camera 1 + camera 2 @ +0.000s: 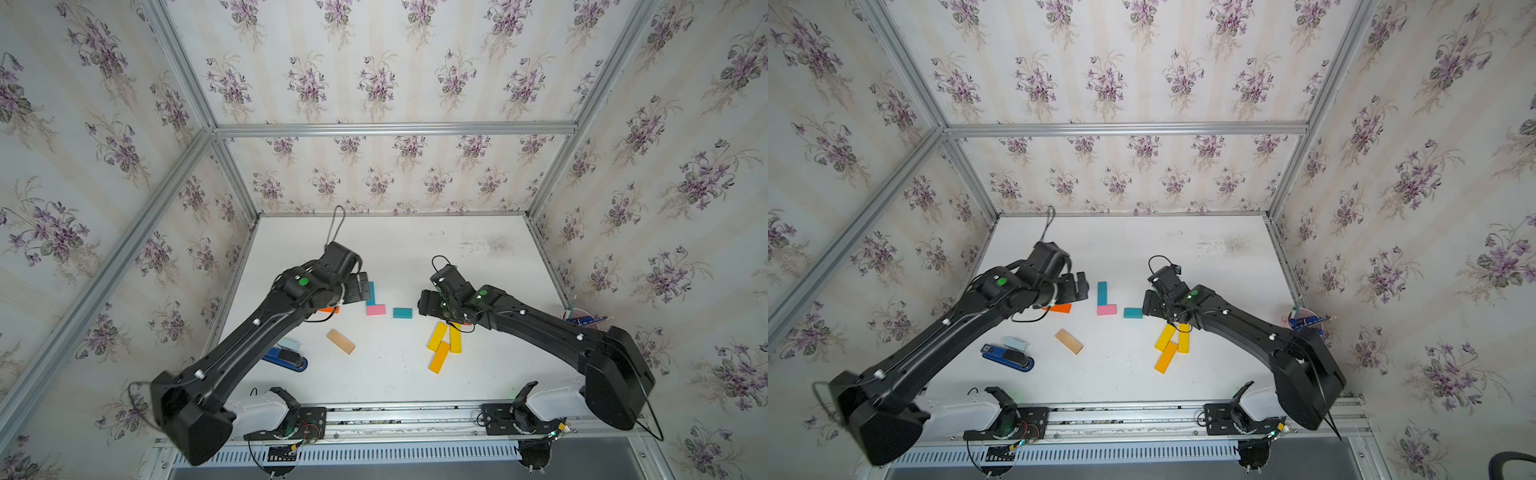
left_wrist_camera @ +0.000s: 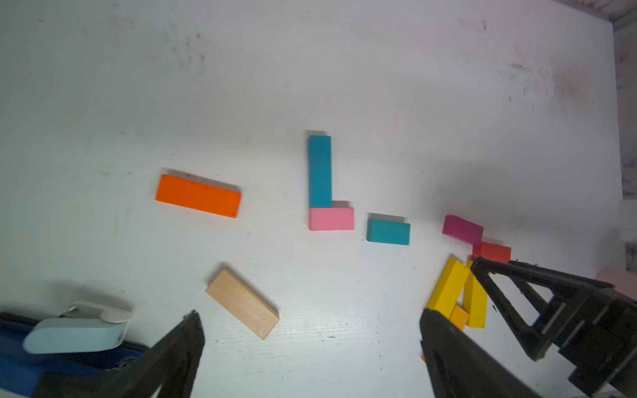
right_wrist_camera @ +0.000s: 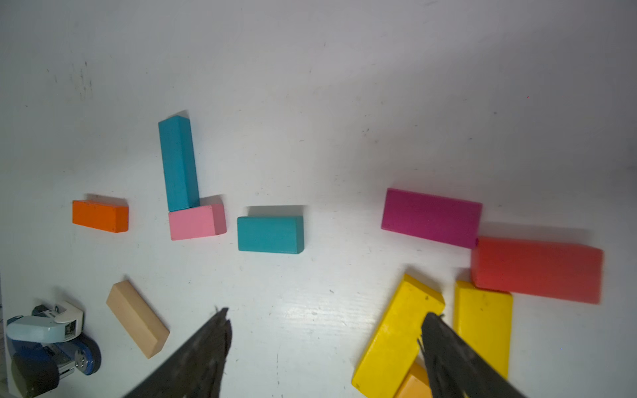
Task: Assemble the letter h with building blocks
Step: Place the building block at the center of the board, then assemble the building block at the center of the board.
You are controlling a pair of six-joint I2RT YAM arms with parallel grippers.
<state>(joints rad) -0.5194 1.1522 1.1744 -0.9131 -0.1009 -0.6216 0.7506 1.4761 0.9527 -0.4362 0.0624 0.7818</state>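
Noting teal bar (image 2: 320, 171) lying flat mid-counter (image 2: 379, 86), pink block (image 2: 331, 218) touching its end at a right angle; reading this as the h's stem and the start of its crossbar. Finding short teal (image 2: 388, 233) just beside pink with a gap between, probably meant to be closed up next.

Seeing left tool (image 2: 310, 313) hanging wide above the counter, gripping nothing, with orange (image 2: 198, 195) and tan (image 2: 242, 308) lying near as spares. Seeing right tool (image 3: 327, 312) also spread wide and empty, one finger over the yellow bars (image 3: 400, 334).

Getting magenta (image 3: 431, 217) and red (image 3: 537, 270), lying corner to corner, clearly only from the wrist views; in both top views finding them largely hidden under the right arm. Getting the stapler (image 1: 1008, 356) whole only in a top view.
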